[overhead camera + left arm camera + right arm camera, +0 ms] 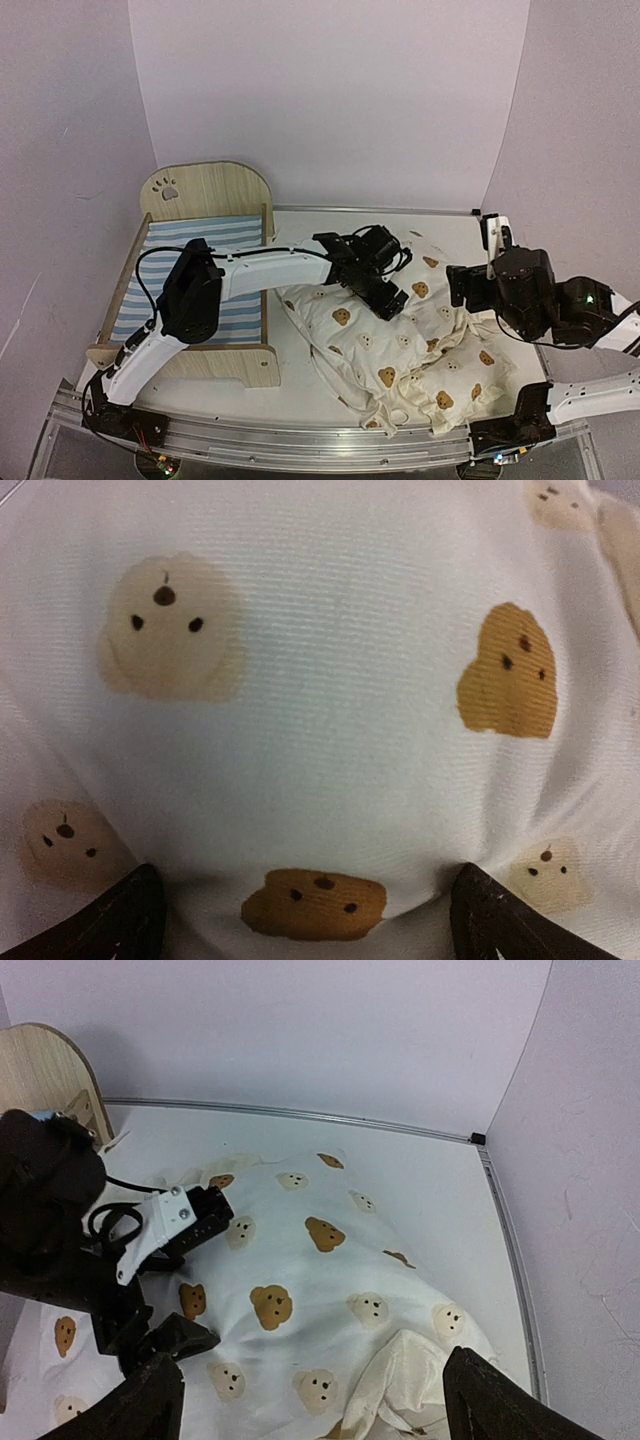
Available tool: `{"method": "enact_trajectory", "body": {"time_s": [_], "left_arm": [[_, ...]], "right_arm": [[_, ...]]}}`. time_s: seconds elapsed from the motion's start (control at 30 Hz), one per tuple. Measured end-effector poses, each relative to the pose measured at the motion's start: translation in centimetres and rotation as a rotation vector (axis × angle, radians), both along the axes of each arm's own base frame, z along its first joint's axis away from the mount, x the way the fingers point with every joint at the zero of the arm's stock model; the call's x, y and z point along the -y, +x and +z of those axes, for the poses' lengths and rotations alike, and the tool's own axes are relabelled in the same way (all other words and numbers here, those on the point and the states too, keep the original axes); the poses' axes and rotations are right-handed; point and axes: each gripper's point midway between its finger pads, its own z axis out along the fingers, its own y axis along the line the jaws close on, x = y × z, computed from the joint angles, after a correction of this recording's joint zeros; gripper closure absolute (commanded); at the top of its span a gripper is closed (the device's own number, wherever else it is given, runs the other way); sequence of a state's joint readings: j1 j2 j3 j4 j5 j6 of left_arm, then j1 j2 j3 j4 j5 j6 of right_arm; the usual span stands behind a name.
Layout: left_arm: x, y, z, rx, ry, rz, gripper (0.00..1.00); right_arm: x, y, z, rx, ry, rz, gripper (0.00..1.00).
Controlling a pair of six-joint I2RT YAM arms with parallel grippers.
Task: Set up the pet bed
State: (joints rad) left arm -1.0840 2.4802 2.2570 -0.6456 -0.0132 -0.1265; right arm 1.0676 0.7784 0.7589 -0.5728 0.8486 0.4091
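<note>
Beside pet bed point(215, 190), left fingers point(110, 925) wide, pressed into cloth point(365, 340); right fingers point(150, 1405) wide above it.

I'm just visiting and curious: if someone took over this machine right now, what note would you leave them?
Left pincer: open, pressed down on the bear-print cloth, fabric bulging between its fingers.
Right pincer: open, above the cloth, holding nothing.
Pet bed: at left, striped base bare; cloth lies beside it.
Done: nothing in the bed yet.
To do: probably lift the cloth into the bed.
</note>
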Motion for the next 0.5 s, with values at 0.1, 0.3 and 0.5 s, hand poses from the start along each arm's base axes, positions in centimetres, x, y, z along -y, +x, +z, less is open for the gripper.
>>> {"method": "enact_trajectory", "body": {"time_s": [0.1,0.3,0.5], "left_arm": [[0.0,0.0,-2.9,-0.002,0.048,0.006,0.06],[-0.1,0.7,-4.5,0.039,0.09,0.018,0.56],[-0.6,1.9,-3.6,0.144,0.144,0.007,1.0]], "right_arm": [[-0.5,0.1,-0.7,-0.02,-0.022,0.011,0.08],[-1.6,0.3,-1.8,-0.052,-0.043,0.035,0.08],[-2.2,0.4,-2.0,-0.061,-0.045,0.049,0.08]]}}
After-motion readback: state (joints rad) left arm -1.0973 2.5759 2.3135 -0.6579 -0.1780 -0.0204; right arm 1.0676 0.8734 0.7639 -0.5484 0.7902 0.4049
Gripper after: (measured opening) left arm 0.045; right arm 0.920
